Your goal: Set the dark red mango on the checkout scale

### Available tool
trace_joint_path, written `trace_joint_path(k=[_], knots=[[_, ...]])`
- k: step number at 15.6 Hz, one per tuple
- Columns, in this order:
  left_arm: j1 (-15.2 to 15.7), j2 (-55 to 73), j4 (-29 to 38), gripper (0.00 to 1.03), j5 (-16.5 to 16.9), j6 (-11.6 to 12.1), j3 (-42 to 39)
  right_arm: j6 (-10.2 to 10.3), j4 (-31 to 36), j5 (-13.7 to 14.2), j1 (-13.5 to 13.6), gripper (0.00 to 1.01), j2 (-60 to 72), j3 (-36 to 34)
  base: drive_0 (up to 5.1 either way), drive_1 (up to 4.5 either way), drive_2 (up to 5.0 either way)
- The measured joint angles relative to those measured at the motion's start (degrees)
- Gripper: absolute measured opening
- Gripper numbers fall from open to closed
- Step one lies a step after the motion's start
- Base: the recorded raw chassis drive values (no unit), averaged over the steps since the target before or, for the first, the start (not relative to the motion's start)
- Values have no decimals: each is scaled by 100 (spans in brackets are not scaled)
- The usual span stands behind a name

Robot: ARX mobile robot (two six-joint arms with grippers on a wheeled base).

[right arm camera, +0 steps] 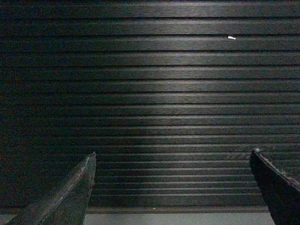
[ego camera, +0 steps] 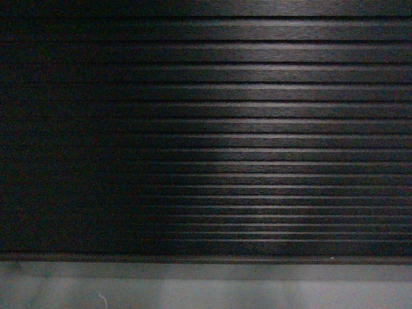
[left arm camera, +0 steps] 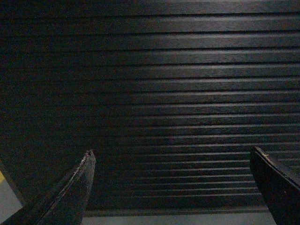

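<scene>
both grippers, left gripper (left arm camera: pixel 171 157) and right gripper (right arm camera: pixel 172 157), spread wide, empty, facing checkout (ego camera: pixel 257 129), ribs horizontal

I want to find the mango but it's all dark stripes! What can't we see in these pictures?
- Dark red mango and scale: in no view; the checkout ribbed front fills every frame.
- Counter top: cut off by the upper edges.
- Left gripper and right gripper: only open fingertips show.

We've only got the checkout (ego camera: pixel 212 129) in sight, its black ribbed front panel upright and filling everything from 12 o'clock almost down to 6.
</scene>
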Motion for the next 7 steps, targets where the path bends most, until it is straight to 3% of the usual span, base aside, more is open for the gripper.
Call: trace_joint_path(k=[7], knots=[[0, 0, 0, 98, 0, 0, 0, 0, -2, 0, 0, 98, 0, 0, 0, 0, 0]])
